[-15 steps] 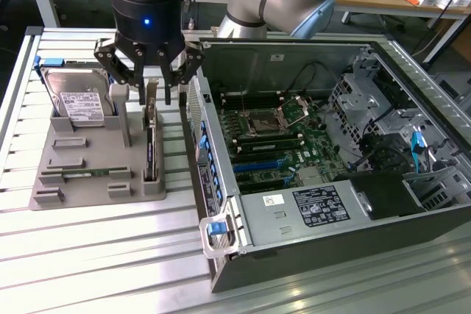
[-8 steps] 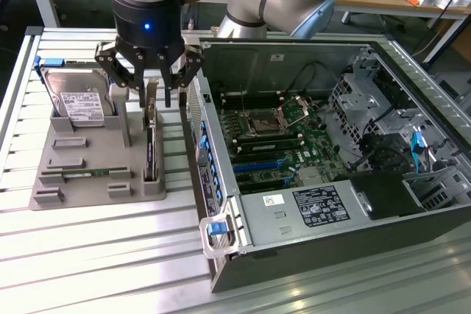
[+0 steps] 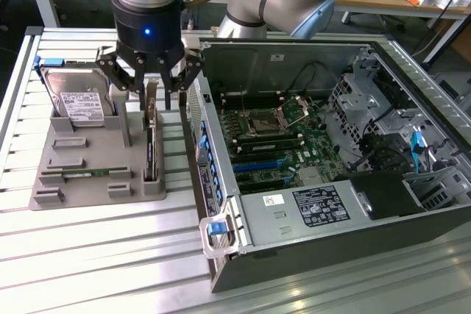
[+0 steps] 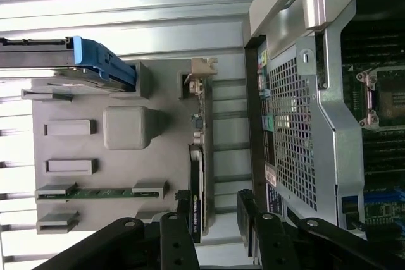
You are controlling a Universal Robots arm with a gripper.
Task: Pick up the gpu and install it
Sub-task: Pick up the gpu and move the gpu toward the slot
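Your hand (image 3: 154, 99) hangs open just above the gpu (image 3: 150, 154), not yet gripping it. The card stands on edge in the grey holder (image 3: 88, 182), beside the open computer case (image 3: 309, 204). You still have both pickup and installation to do.

one gpu (image 3: 150, 148), one hard drive (image 3: 81, 102)

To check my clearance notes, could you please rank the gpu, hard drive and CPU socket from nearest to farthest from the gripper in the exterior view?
From the gripper:
1. gpu: directly beneath it.
2. hard drive: to the exterior view's left.
3. CPU socket: farther off, to the exterior view's right.
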